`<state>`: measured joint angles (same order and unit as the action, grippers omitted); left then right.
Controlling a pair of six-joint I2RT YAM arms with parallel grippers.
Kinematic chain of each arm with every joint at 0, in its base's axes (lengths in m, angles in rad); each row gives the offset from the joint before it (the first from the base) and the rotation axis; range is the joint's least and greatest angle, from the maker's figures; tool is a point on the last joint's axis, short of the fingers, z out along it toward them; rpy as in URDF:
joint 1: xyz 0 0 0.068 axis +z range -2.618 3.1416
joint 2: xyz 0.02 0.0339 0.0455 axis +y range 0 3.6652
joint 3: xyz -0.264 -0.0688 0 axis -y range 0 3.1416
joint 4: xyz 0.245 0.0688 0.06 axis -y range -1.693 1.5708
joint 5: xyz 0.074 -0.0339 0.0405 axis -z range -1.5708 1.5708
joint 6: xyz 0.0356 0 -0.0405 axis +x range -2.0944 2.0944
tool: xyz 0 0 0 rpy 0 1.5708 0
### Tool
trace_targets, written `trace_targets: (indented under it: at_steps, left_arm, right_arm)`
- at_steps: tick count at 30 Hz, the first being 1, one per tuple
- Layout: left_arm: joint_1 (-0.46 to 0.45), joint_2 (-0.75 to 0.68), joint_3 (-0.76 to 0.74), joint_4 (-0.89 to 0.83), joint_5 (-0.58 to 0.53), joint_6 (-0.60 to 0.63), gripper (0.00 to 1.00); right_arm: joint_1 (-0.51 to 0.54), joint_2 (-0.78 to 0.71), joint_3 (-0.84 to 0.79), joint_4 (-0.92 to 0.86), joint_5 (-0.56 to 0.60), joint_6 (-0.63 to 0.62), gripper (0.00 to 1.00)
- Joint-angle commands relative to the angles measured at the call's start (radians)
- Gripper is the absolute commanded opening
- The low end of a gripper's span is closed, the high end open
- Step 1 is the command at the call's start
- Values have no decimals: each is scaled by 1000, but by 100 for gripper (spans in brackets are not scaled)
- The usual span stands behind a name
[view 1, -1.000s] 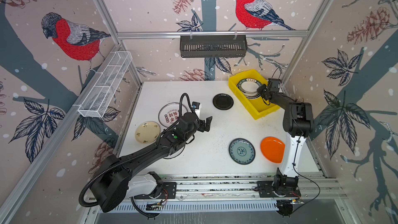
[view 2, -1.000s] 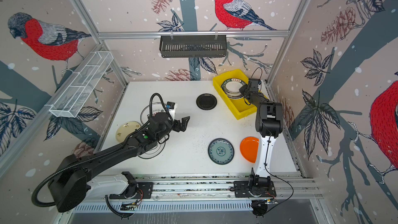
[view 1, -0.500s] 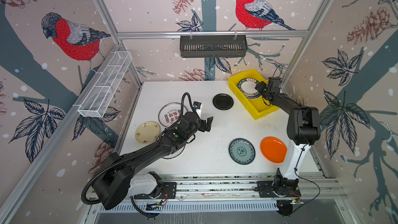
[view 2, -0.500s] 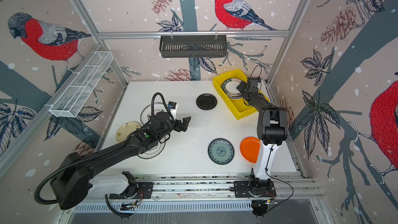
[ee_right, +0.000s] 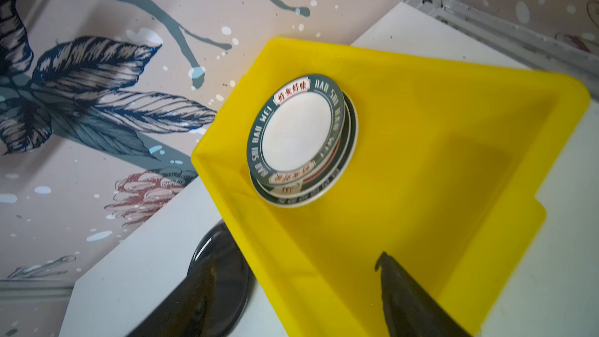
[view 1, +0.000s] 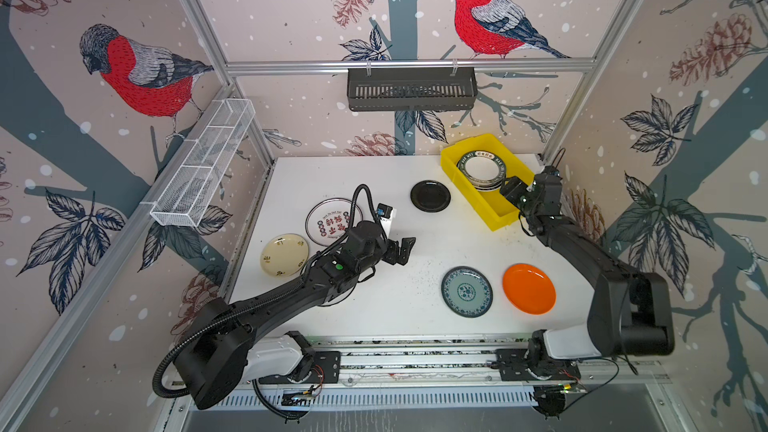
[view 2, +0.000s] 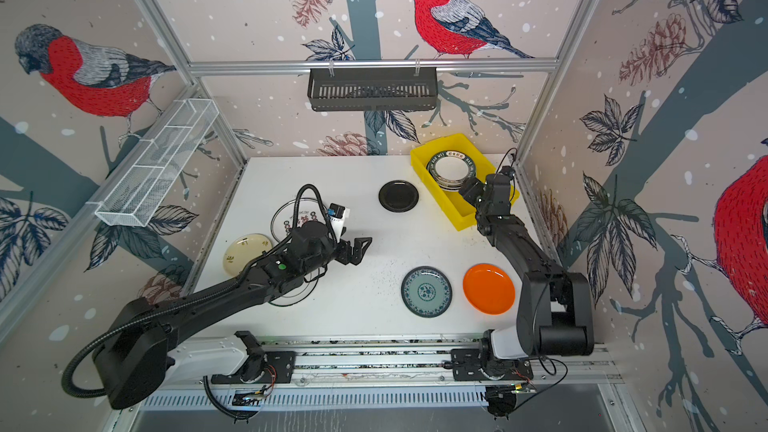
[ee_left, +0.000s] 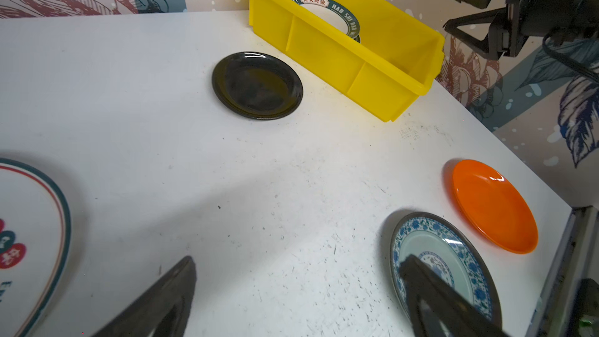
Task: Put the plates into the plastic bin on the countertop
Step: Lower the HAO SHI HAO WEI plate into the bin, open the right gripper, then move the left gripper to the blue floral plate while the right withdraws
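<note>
A white tabletop [view 1: 332, 176] seen from above, inside a booth with bird-patterned walls, with two black robot arms reaching in from the near edge. A yellow plastic bin [view 1: 478, 207] sits at the far right corner of the tabletop, turned at an angle. Inside its far end lies a small stack of plates [view 1: 482, 170], white with dark green lettered rims. The right gripper [view 1: 513, 192] hangs over the near part of the bin, its fingers [ee_right: 408, 299] spread apart and holding nothing. The left gripper [view 1: 401, 251] hovers above the middle of the tabletop, its fingers [ee_left: 176, 282] spread wide and holding nothing. Six more plates lie flat on the tabletop, outside the bin. A black plate [view 1: 430, 196] is just beside the bin's long left wall. A teal-patterned plate [view 1: 466, 292] and an orange plate [view 1: 528, 288] lie side by side near the front right. A cream plate [view 1: 284, 255] is at the left edge, and a white plate with red and green lettering [view 1: 328, 222] lies just behind it, partly hidden by the left arm's cable
</note>
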<state>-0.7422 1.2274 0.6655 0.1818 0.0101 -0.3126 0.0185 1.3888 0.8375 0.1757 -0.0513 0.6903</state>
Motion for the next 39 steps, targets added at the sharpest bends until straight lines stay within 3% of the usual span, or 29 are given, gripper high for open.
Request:
trace_targets:
  at_steps: [1, 7, 11, 12, 18, 25, 30, 39]
  left_arm:
    - [-2, -5, -19, 9, 54, -30, 98]
    - [-2, -4, -73, 71, 93, -68, 98]
    - [-3, 38, -99, 113, 216, -85, 97]
    - [-5, 54, -99, 114, 246, -89, 93]
    - [-39, 158, -76, 113, 351, -96, 88]
    - [-92, 298, -12, 77, 366, -139, 83]
    - [-120, 386, -7, 222, 450, -265, 73]
    - [-190, 518, 49, 301, 508, -319, 63]
  right_arm:
    - [3, -100, -98, 7, -109, -57, 79]
    - [5, -223, -219, -121, -319, -109, 79]
    - [10, -281, -284, -144, -433, -96, 79]
    - [15, -294, -294, -153, -444, -102, 79]
    - [24, -302, -315, -201, -420, -137, 79]
    - [36, -322, -327, -168, -454, -127, 79]
    - [68, -387, -378, -143, -456, -108, 81]
    - [90, -507, -476, -53, -465, -69, 84]
